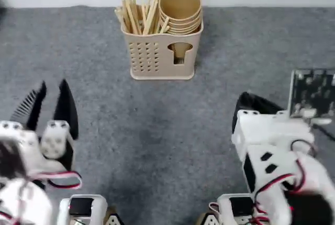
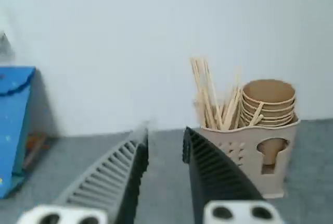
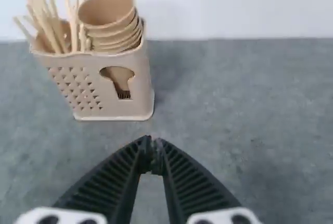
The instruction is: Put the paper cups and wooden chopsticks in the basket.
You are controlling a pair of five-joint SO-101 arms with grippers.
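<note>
A beige perforated basket (image 1: 161,52) stands at the far middle of the grey mat. A stack of brown paper cups (image 1: 180,9) fills its right half and several wooden chopsticks (image 1: 137,6) stand upright in its left half. The same basket (image 2: 251,153) with cups (image 2: 268,101) and chopsticks (image 2: 210,96) appears in the left wrist view, and the basket (image 3: 99,81) in the right wrist view. My left gripper (image 1: 51,93) is at the near left, open and empty. My right gripper (image 3: 152,148) sits at the near right, shut with nothing in it.
Grey mat (image 1: 157,131) lies between the arms and the basket. A circuit board (image 1: 313,93) sits by the right arm. A blue object (image 2: 13,125) stands beside the mat in the left wrist view. A white wall runs along the far edge.
</note>
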